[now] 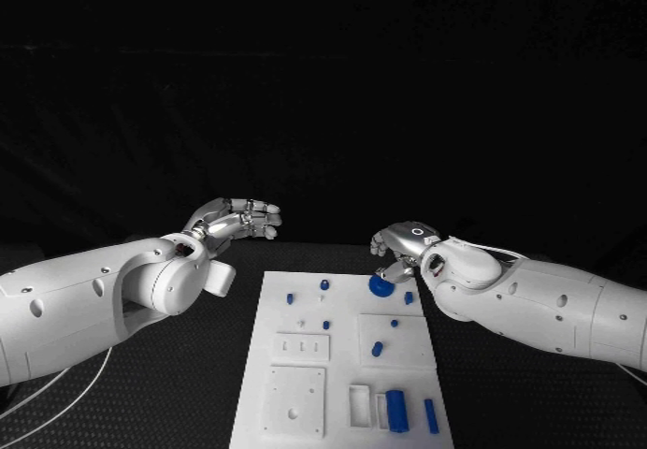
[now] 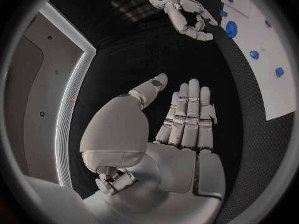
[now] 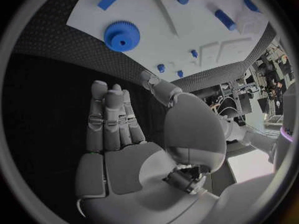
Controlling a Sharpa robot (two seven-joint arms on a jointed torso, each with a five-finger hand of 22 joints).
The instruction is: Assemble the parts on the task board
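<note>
The white task board [image 1: 344,304] lies in the middle of the black table. A blue gear [image 1: 381,286] rests flat near its far right corner; the right wrist view shows this gear [image 3: 122,36] on the board [image 3: 156,20]. My right hand [image 1: 399,245] reaches down to the gear with bent fingers [image 3: 109,119] and an empty palm. My left hand [image 1: 240,220] is raised off the board's far left side, its fingers [image 2: 187,114] stretched out and holding nothing. The left wrist view also catches the right hand [image 2: 190,17] beside the gear [image 2: 231,29].
Several small blue pegs [image 1: 325,283] stand on the board's far half. A thick blue cylinder [image 1: 396,410] and a thin blue bar [image 1: 430,415] lie at the near right. White inset plates [image 1: 296,400] sit at the near left. Black table surrounds the board.
</note>
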